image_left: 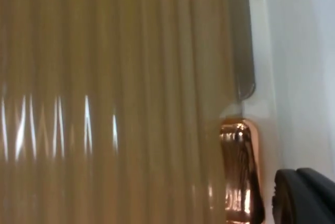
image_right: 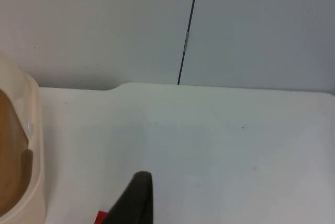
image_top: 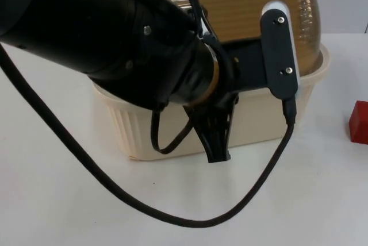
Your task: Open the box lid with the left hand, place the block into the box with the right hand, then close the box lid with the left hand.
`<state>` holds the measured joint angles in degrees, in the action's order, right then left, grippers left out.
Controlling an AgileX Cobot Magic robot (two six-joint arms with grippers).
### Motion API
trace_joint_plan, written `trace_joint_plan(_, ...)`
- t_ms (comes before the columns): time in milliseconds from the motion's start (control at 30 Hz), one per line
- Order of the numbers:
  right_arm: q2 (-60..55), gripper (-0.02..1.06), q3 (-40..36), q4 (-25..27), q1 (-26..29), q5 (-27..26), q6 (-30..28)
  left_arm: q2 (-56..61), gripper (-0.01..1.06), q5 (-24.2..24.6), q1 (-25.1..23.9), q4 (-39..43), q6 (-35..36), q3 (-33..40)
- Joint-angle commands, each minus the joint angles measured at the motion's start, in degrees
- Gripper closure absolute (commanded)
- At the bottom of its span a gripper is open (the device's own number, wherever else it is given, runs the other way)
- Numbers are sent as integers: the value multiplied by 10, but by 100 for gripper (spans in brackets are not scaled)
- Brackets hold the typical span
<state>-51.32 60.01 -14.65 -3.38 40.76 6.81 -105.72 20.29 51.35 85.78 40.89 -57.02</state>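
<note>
1. Right at the front of the cream box (image_top: 253, 122), my left gripper (image_top: 217, 142) hangs fingers-down against its wall; whether those fingers are parted or pinched, I cannot tell.
2. Up close, the ribbed amber lid (image_left: 115, 77) sits just ahead of my left fingertip (image_left: 306, 198), with its shiny copper handle (image_left: 239, 171) beside it.
3. The red block (image_top: 360, 122) lies on the white table (image_top: 86, 200), off to the right of the box and apart from it.
4. My right arm waits; its fingertip (image_right: 137, 200) stands above the table, with the box rim (image_right: 31, 145) off to one side.
</note>
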Motion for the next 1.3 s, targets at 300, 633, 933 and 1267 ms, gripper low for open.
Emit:
trace_joint_plan(300,0,0,5,-2,2,-5,-1,0,105,29,-1,25,1,-8)
trace_joint_plan(633,0,0,5,-2,2,-5,-1,0,105,47,-1,35,1,-11)
trace_joint_plan(933,0,0,5,-2,2,-3,-1,0,105,38,-4,26,-47,-11)
trace_joint_plan(1267,0,0,5,-2,2,-3,-1,2,105,30,-45,-165,-246,-68)
